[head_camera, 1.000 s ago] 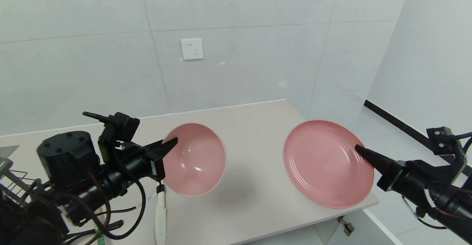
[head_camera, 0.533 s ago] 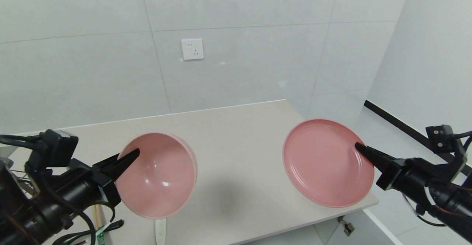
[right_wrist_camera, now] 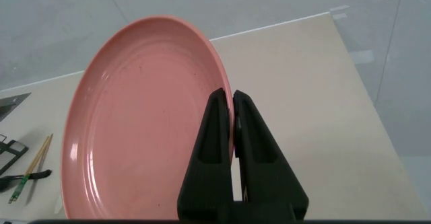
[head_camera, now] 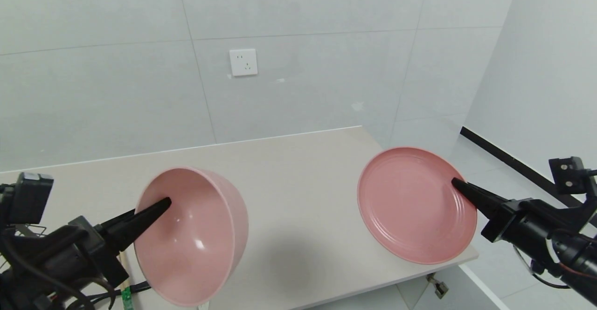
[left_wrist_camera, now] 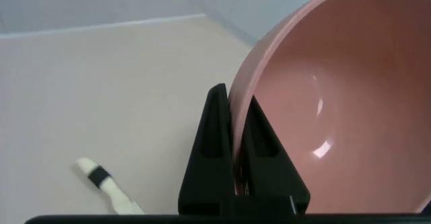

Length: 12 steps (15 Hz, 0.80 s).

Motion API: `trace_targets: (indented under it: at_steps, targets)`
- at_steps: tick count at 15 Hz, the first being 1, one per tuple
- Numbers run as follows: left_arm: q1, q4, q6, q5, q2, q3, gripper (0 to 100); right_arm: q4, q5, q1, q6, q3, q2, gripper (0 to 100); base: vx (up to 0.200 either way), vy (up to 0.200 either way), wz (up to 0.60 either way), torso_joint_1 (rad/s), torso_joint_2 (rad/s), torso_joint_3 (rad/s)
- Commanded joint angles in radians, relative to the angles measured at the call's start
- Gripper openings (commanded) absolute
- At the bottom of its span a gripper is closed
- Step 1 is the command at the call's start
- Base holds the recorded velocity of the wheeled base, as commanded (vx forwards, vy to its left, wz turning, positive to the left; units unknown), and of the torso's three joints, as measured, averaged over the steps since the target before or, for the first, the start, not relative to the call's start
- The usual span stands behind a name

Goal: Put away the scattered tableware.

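Head view first: the left gripper (head_camera: 163,203) has the pink bowl (head_camera: 200,235) by its rim, one black finger inside the bowl and the other hidden behind the wall. The bowl is up off the table (head_camera: 303,170), tipped on its side with the opening turned toward the camera, hanging over the near left part of the tabletop. Across on the right, the right gripper (head_camera: 459,186) pinches the edge of the pink plate (head_camera: 410,203). The plate is tilted steeply, face toward the camera, over the table's near right corner. Bowl and plate sit well apart, with bare tabletop between them. Up on the tiled wall behind, a white socket (head_camera: 243,62).

Left wrist view now: both fingers are closed narrow on the bowl's wall, one on each side of the rim, so the grip is firm. Down on the table beside the bowl lies a white-handled utensil (left_wrist_camera: 104,183) with a dark band near its end; what kind, I cannot tell.

Right wrist view: same story, the two fingers squeezed close together with the plate's rim clamped between them. Left of the plate, a pair of chopsticks (right_wrist_camera: 34,162) lies on the left part of the table.
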Motion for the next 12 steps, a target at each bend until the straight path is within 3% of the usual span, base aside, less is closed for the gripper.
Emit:
trace_targets:
  at_steps: [1, 3, 5, 6, 8, 9, 12]
  targets:
    - [-0.07, 0.102, -0.004, -0.001, -0.04, 0.002, 0, -0.001, 0.0, 0.004, 0.001, 0.002, -0.008, 0, 0.0, 0.0, 0.0, 0.0, 0.0, 0.0]
    - [-0.124, 0.171, -0.004, 0.0, -0.062, 0.002, 0, -0.001, 0.0, 0.004, 0.001, 0.002, -0.028, 0, 0.0, 0.0, 0.0, 0.0, 0.0, 0.0]
    - [-0.122, 0.239, -0.008, -0.001, -0.14, 0.002, 0, -0.001, 0.0, 0.021, 0.001, 0.003, -0.048, 0, 0.0, 0.0, 0.0, 0.0, 0.0, 0.0]
    - [-0.136, 0.318, -0.006, -0.003, -0.226, 0.0, 0, -0.001, 0.0, 0.036, 0.002, 0.008, -0.067, 0, 0.0, 0.0, 0.0, 0.0, 0.0, 0.0]
    - [-0.165, 0.384, -0.029, 0.005, -0.338, -0.006, 0, -0.001, 0.0, 0.064, 0.007, 0.01, -0.099, 0, 0.0, 0.0, 0.0, 0.0, 0.0, 0.0]
    - [-0.164, 0.401, -0.077, 0.005, -0.368, 0.002, 0, -0.001, 0.0, 0.075, 0.007, 0.01, -0.111, 0, 0.0, 0.0, 0.0, 0.0, 0.0, 0.0]
    - [-0.13, 0.509, -0.081, 0.08, -0.393, 0.002, 0, -0.001, -0.003, 0.089, 0.004, 0.013, -0.166, 0, 0.0, 0.0, 0.0, 0.0, 0.0, 0.0]
